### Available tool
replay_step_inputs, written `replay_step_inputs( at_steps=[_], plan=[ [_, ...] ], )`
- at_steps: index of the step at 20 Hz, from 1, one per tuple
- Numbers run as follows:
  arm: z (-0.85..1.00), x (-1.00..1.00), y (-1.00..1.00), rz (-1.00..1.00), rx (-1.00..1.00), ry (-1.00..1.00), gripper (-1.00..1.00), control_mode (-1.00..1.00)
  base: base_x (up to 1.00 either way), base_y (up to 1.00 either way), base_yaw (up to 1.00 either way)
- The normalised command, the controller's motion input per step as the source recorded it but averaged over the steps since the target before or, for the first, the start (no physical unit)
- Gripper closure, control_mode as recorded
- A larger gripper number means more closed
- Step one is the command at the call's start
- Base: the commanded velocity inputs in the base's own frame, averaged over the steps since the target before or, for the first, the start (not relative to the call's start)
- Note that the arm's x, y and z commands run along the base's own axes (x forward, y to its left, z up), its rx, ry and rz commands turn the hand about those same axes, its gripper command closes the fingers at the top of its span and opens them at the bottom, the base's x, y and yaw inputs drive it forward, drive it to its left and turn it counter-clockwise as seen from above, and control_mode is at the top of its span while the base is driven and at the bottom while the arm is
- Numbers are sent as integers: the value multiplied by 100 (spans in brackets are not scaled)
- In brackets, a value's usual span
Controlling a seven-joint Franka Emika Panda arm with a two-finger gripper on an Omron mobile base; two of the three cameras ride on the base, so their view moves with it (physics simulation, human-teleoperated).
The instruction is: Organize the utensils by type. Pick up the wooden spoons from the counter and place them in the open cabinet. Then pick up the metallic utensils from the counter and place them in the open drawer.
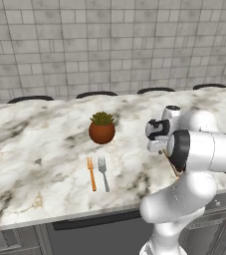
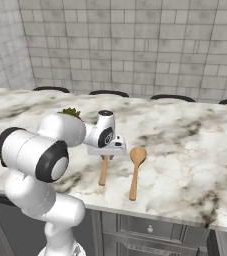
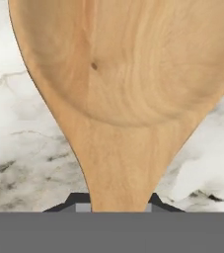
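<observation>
Two wooden spoons lie side by side on the marble counter (image 1: 35, 149). My gripper (image 2: 106, 156) is down over the bowl end of the left spoon (image 2: 103, 174). The hand view has that spoon's bowl (image 3: 128, 74) up close, with the dark fingertips (image 3: 79, 200) pressed against both sides of its neck, so the gripper (image 3: 116, 202) is shut on it. The spoon rests on the counter. The other wooden spoon (image 2: 135, 172) lies free just to the right. An orange fork (image 1: 91, 174) and a grey metal fork (image 1: 103, 173) lie together further left. The cabinet and drawer are in view below the counter.
A potted plant (image 1: 102, 128) in a round brown pot stands behind the forks, left of the gripper. The tiled wall (image 1: 109, 45) runs along the back of the counter. Dark grey fronts (image 2: 150, 230) sit below the counter's front edge.
</observation>
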Motion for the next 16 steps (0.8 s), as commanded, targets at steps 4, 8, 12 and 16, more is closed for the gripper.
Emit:
replay_step_inputs(
  at_steps=[4,8,12,16],
  plan=[
    [99,-18,16,25,0,-6,100,-100,0,0,0],
    [99,-16,25,23,-2,-2,100,-100,0,0,0],
    [90,-28,20,17,-11,-3,100,-100,0,0,0],
    [85,-30,9,11,-6,-4,100,-100,0,0,0]
  ],
)
